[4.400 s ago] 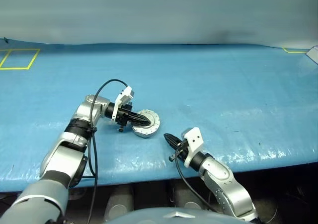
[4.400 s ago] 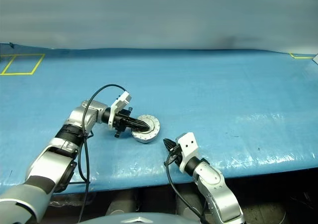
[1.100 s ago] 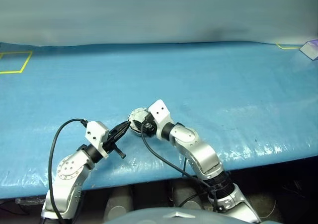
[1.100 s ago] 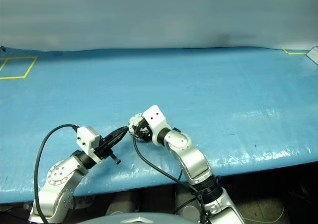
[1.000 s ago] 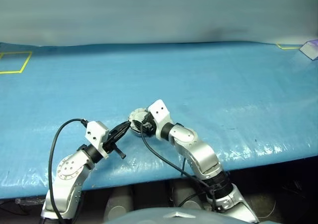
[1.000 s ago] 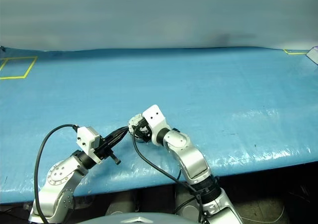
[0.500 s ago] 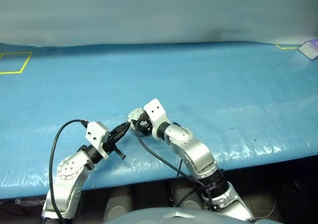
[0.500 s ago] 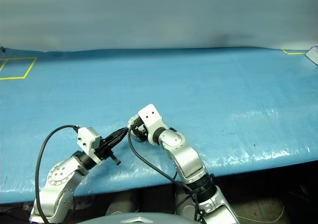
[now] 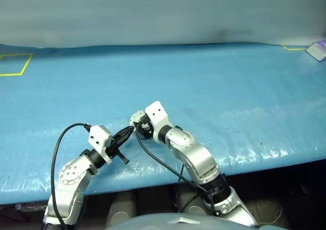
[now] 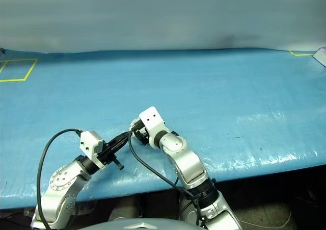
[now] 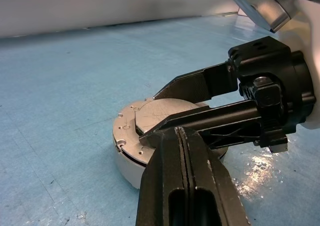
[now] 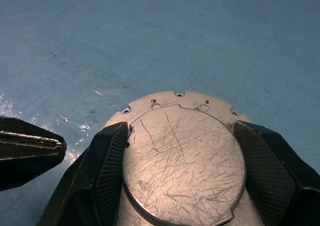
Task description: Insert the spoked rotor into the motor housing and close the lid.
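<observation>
- Right gripper (image 12: 182, 181) straddles the motor housing (image 12: 165, 103), its spread fingers against both sides of the lid (image 12: 182, 166).
- Left gripper (image 11: 184, 136), pressed together, points at the housing's side.
- Lid looks down; rotor presumably inside, so little remains.

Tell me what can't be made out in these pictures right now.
- Rotor: whether it sits inside the housing; the closed lid covers the inside.
- Housing in head views: the right gripper hides most of it.
- Left gripper contact: its shut fingers block the housing's near edge, so touching is unclear.
</observation>
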You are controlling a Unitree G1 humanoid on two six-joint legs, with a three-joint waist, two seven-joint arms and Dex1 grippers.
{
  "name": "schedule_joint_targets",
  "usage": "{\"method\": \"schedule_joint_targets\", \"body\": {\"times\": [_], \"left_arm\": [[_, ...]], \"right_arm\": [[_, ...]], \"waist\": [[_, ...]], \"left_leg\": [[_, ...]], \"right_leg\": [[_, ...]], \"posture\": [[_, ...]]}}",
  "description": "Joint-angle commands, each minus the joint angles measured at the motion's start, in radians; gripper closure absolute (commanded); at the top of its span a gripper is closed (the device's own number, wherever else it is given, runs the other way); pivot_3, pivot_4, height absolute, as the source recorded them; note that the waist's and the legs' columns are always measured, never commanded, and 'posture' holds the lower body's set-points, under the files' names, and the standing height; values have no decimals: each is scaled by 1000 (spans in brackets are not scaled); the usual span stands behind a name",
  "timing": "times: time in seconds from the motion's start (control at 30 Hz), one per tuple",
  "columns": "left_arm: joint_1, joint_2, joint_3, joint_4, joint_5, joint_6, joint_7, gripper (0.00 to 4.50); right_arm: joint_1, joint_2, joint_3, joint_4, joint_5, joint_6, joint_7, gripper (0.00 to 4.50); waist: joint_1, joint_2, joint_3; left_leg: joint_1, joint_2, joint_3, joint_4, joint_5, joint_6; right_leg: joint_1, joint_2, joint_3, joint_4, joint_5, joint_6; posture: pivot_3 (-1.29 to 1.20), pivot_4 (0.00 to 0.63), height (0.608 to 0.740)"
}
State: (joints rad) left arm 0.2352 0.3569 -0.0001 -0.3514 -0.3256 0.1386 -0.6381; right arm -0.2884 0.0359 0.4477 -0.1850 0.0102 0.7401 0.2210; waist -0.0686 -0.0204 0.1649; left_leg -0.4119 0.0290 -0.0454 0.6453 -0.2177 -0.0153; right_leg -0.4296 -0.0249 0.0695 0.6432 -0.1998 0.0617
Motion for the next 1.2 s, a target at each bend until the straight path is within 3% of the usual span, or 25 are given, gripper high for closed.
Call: {"method": "schedule_joint_targets", "body": {"times": [0.03, 0.6, 0.77, 0.93, 1.2], "left_arm": [[0, -2, -1, -2, -8, -26, -7, 4500], [-9, -8, 5, 0, -7, 4, 23, 4500], [-150, 16, 10, 3, -1, 207, 116, 4500], [-334, 82, 54, 94, -157, 409, 10, 4500], [-599, 170, -18, 375, -137, 575, -99, 4500]], "right_arm": [[19, 0, 3, 52, -19, -13, -18, 1457], [27, 2, 9, 75, -10, -1, -26, 1457], [21, -5, 0, 77, -8, 1, -12, 1457], [16, 0, -6, 82, -7, -3, -7, 1457], [19, 3, -17, 81, -9, -13, -13, 1457]], "waist": [[0, 0, 0], [-1, 0, -1], [0, 0, -1], [-3, 0, -1], [-4, -1, -1]], "left_leg": [[0, 0, 0, 0, 0, 0], [2, 0, -1, 0, -1, -1], [2, 0, -2, 1, -1, -1], [1, 0, -2, 0, 0, 0], [1, -1, -4, 0, 0, 0]], "right_leg": [[0, 0, 0, 0, 0, 0], [-1, -2, -1, -2, 0, 0], [-1, -1, -2, -2, 0, 0], [1, 0, -2, 0, 0, 0], [2, 1, -3, 0, 0, 0]], "posture": [[0, 150, 740], [0, 150, 740], [0, 150, 740], [0, 150, 740], [0, 150, 740]]}}
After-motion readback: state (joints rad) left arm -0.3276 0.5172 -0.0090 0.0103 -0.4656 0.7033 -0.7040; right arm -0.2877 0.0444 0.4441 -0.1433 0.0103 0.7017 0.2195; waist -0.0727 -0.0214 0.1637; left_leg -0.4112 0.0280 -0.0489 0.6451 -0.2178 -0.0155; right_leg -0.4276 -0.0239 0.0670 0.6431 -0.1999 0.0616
